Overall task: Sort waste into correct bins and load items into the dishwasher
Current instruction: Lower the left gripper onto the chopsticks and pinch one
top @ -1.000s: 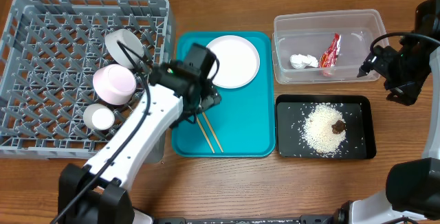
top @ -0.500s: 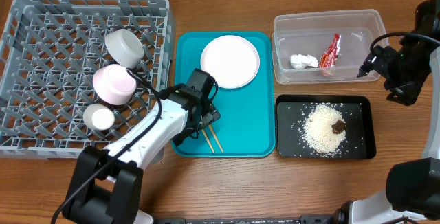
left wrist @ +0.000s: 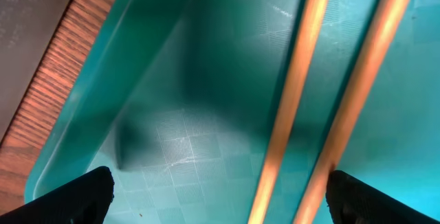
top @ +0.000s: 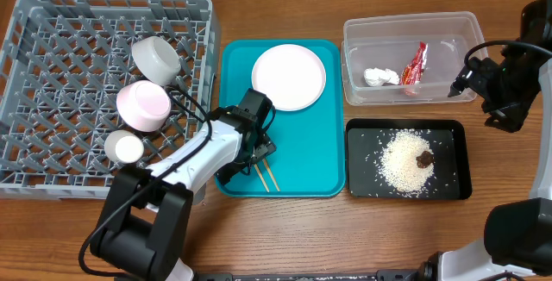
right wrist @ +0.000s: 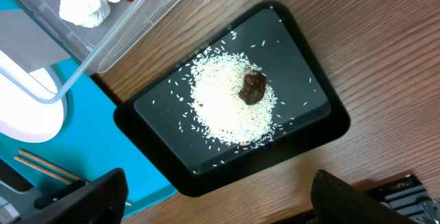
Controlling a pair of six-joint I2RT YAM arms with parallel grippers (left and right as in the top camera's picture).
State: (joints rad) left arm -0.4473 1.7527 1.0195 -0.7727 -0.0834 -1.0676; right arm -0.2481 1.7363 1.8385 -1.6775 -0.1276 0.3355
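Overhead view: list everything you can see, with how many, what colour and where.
dish rack: one, grey, left side of the table
grey-green bowl: one, in the rack
pink bowl: one, in the rack
cup: one, white, in the rack
teal tray: one, centre
plate: one, white, on the teal tray
chopsticks: two, wooden, on the teal tray
clear tub: one, upper right
snack wrapper: one, red, in the tub
tissue: one, white, in the tub
black tray: one, lower right
rice grains: many, white, in the black tray
food lump: one, dark brown, on the rice
left gripper: open, straddling the chopsticks
right gripper: open, beside the tub
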